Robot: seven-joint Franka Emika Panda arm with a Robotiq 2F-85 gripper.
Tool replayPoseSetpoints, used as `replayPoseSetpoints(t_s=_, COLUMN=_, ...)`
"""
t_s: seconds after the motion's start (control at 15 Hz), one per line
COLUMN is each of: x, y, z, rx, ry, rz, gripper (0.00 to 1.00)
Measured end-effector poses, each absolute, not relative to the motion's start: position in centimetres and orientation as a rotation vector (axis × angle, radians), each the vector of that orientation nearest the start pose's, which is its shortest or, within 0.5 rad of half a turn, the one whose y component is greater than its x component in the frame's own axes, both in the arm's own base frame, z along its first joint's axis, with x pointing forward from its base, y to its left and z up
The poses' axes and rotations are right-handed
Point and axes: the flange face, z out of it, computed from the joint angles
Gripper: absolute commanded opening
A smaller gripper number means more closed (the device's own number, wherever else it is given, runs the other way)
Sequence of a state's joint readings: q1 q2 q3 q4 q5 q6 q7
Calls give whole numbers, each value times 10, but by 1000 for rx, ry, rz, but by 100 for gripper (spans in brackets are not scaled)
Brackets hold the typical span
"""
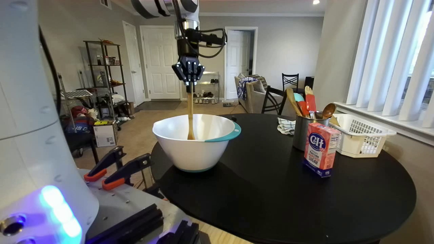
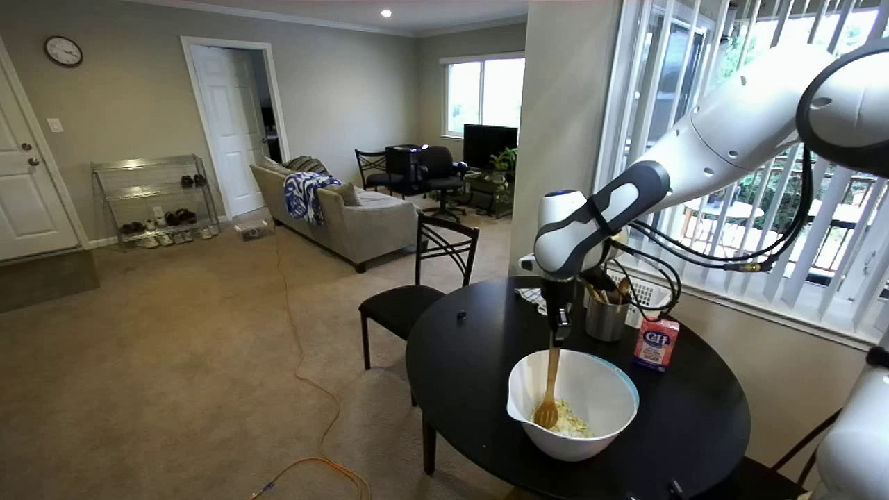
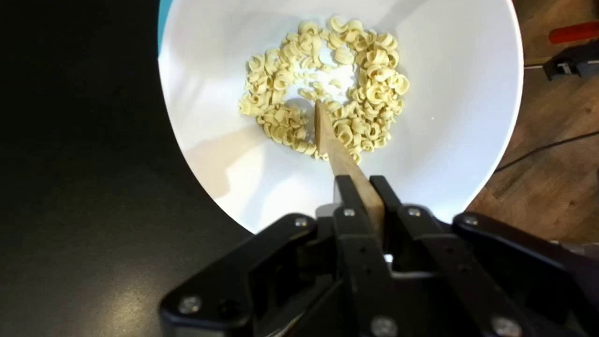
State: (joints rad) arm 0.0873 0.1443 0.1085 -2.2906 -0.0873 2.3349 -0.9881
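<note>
My gripper points down over a mixing bowl and is shut on a wooden spatula. The handle runs between the two fingertips. In an exterior view the spatula stands nearly upright, its slotted head low inside the white bowl. Small curled pasta pieces form a rough ring on the bowl's bottom, with the spatula's end among them. The bowl has a teal rim handle and rests on the black round table. Pasta is hidden by the bowl's wall in that exterior view.
A pink sugar box stands right of the bowl. Behind it are a metal utensil can, a white basket and a folded cloth. Clamps sit near the robot base. A black chair stands by the table.
</note>
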Motion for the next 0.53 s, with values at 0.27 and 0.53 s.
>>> replayPoseSetpoints(t_s=0.27, x=504, y=95, z=279, rx=-2485, ry=-1775, rz=149, gripper=3)
replayPoseSetpoints(t_s=0.53, x=497, y=87, z=275, rx=-2443, ry=-1728, rz=259, gripper=3)
